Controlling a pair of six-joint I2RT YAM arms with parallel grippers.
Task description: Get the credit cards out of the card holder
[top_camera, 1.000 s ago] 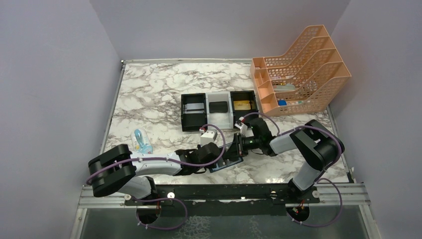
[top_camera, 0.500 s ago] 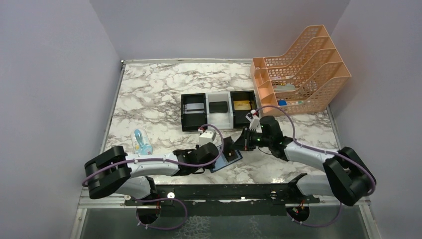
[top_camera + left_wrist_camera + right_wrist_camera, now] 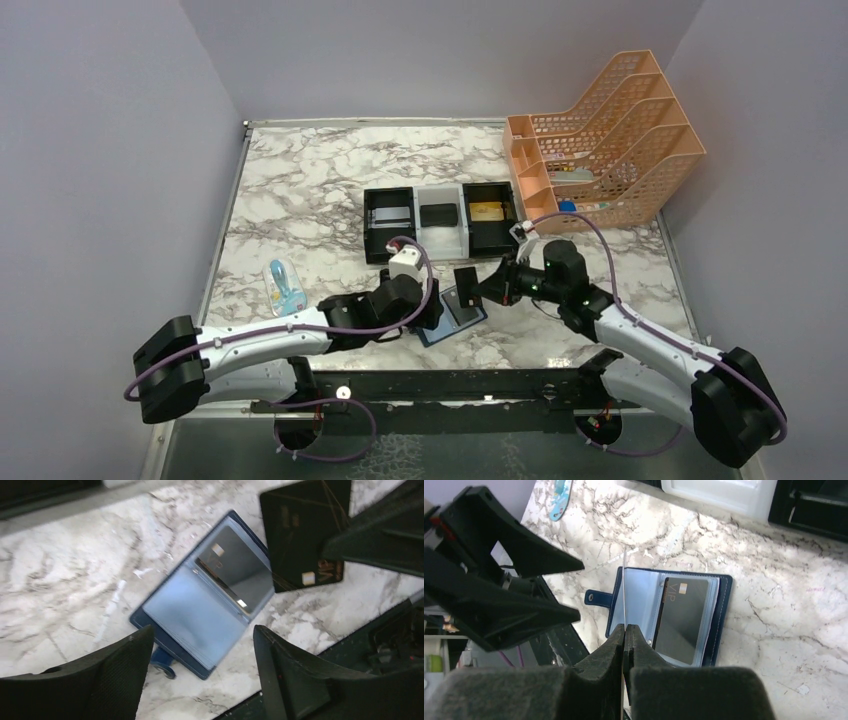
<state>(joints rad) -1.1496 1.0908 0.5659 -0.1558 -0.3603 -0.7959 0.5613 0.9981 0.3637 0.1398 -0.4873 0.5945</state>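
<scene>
The navy card holder (image 3: 455, 318) lies open on the marble, pale pockets up. A dark card (image 3: 235, 567) sits in its right pocket (image 3: 684, 620). My right gripper (image 3: 492, 285) is shut on a black credit card (image 3: 466, 281), held just above and beside the holder. In the right wrist view that card (image 3: 624, 590) shows edge-on, rising from between the right gripper's (image 3: 625, 627) closed tips. The left wrist view shows the card's (image 3: 305, 530) face, printed VIP. My left gripper (image 3: 202, 635) hangs open over the holder's (image 3: 200, 615) left end and touches nothing.
Behind the holder stand three box trays: a black one (image 3: 372, 232) with a silver card, a white one (image 3: 428, 196) with a black card, a black one (image 3: 503, 236) with a gold card. A peach file rack (image 3: 600, 150) fills the back right. A blue-white packet (image 3: 283, 283) lies left.
My right gripper closed on the black card and drew it out of the holder, moving right and up. My left gripper opened, let go of the holder and drew back.
</scene>
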